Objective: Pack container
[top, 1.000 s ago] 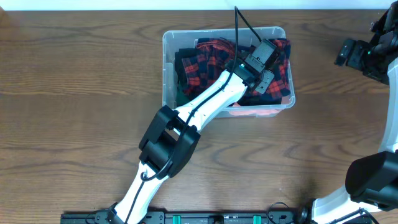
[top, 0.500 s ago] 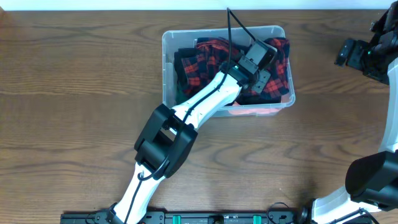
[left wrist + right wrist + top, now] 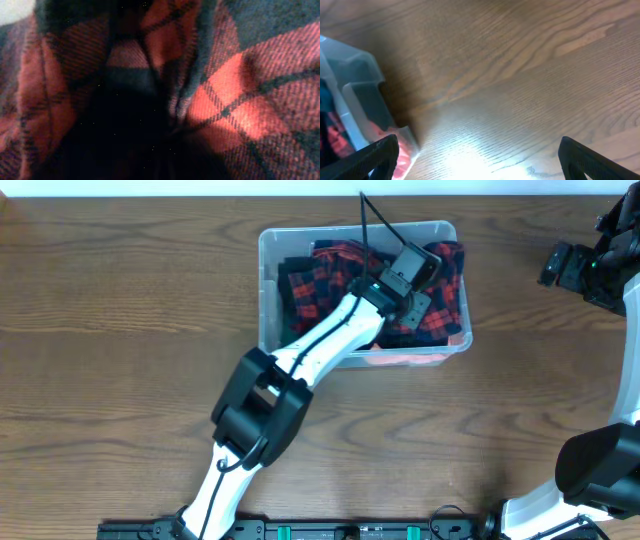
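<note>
The clear plastic container [image 3: 266,290] stands at the table's back centre, filled with red and black plaid cloth [image 3: 330,275]. My left gripper [image 3: 420,302] is pushed down into the cloth at the container's right side; its fingers are buried. The left wrist view shows only plaid cloth [image 3: 235,95] pressed close, with darkness at the jaws. My right gripper [image 3: 565,268] hovers over bare table at the far right, open and empty; its fingertips [image 3: 480,160] frame the wood. The container's corner shows in the right wrist view [image 3: 355,100].
Something pink or salmon [image 3: 410,358] lies under the plaid cloth along the container's front wall. Bare wooden table [image 3: 120,360] surrounds the container. A rail with green clips [image 3: 330,530] runs along the front edge.
My left arm has shifted slightly back and left inside the container, nudging the container a little left. The right arm has not moved.
</note>
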Available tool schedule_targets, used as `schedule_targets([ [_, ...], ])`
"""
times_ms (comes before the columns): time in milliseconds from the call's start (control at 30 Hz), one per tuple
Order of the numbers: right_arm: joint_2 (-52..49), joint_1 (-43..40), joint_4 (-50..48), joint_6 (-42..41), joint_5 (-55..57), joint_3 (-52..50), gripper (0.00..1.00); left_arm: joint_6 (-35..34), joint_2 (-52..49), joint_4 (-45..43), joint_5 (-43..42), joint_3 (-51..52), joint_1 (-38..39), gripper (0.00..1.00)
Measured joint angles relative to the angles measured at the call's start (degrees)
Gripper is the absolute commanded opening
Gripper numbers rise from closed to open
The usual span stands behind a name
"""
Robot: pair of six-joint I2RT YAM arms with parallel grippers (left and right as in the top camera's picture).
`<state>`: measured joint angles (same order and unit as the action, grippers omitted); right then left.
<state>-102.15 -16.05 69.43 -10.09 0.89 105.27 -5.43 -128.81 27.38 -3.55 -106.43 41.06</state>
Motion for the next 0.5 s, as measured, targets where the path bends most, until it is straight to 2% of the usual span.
schedule_targets([
  [133, 0.0, 0.0, 0.0, 0.0, 0.0, 0.0, 0.99, 0.1, 4.2, 4.0, 0.1, 2.0, -2.1, 0.82],
  [200, 0.0, 0.0, 0.0, 0.0, 0.0, 0.0, 0.99, 0.1, 8.0, 6.8, 0.7, 3.1, -3.7, 0.98],
  [500, 0.0, 0.0, 0.0, 0.0, 0.0, 0.0, 0.99, 0.1, 24.6, 10.1, 2.9, 4.4, -7.5, 0.98],
])
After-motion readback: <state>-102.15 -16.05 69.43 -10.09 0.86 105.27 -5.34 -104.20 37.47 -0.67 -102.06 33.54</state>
